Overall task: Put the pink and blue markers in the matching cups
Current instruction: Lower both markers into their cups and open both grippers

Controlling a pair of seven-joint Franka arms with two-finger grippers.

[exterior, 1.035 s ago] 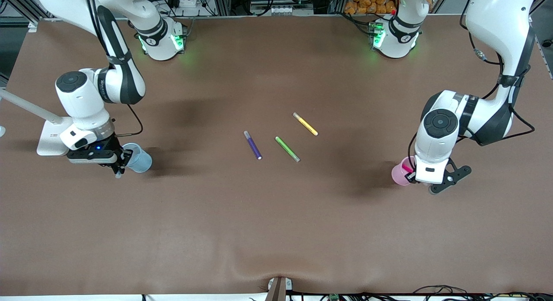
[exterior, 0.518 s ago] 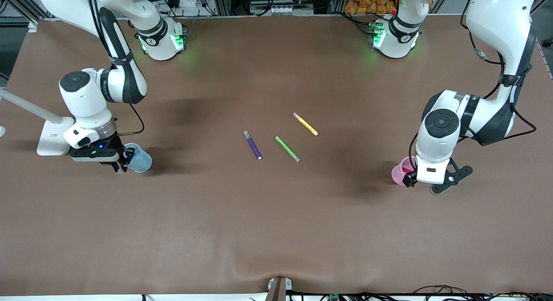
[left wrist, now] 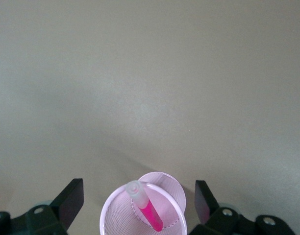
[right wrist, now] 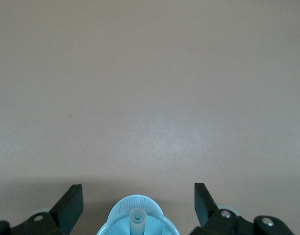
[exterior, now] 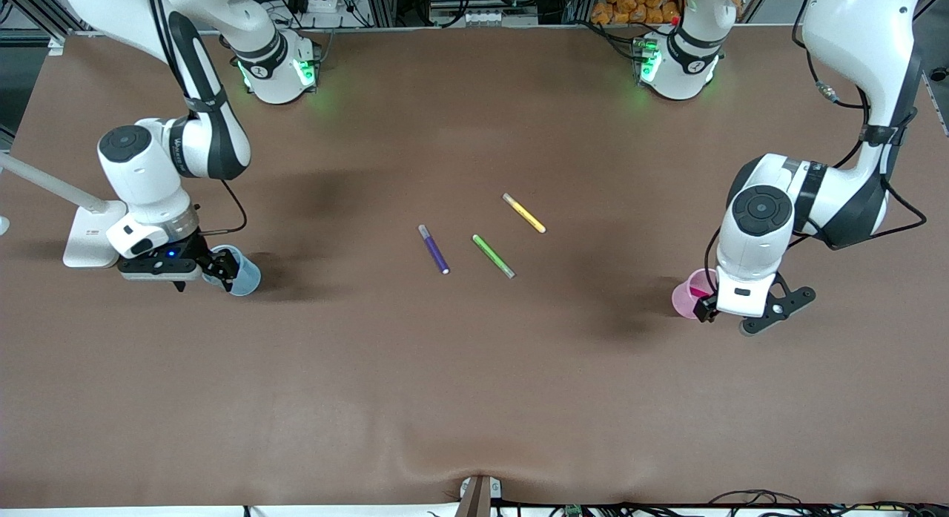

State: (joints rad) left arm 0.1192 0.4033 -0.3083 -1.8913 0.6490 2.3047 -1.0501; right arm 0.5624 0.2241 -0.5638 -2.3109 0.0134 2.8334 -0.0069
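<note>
- Fingers of the left gripper stand wide apart with nothing between them, one on each side of the pink cup directly below.
- Inside that cup leans the pink marker, pale cap end up, tipped toward 11 o'clock in the left wrist view.
- Right gripper is likewise spread wide and holds nothing, over the blue cup.
- Blue marker stands in the blue cup, greyish end up.
- On the front view's clock face, the blue cup sits at 9 o'clock, at the right arm's end of the table; the pink cup sits at 3 o'clock, at the left arm's end.
- Near the table's middle lie a purple pen, a green pen and a yellow pen, well apart from both cups.
</note>
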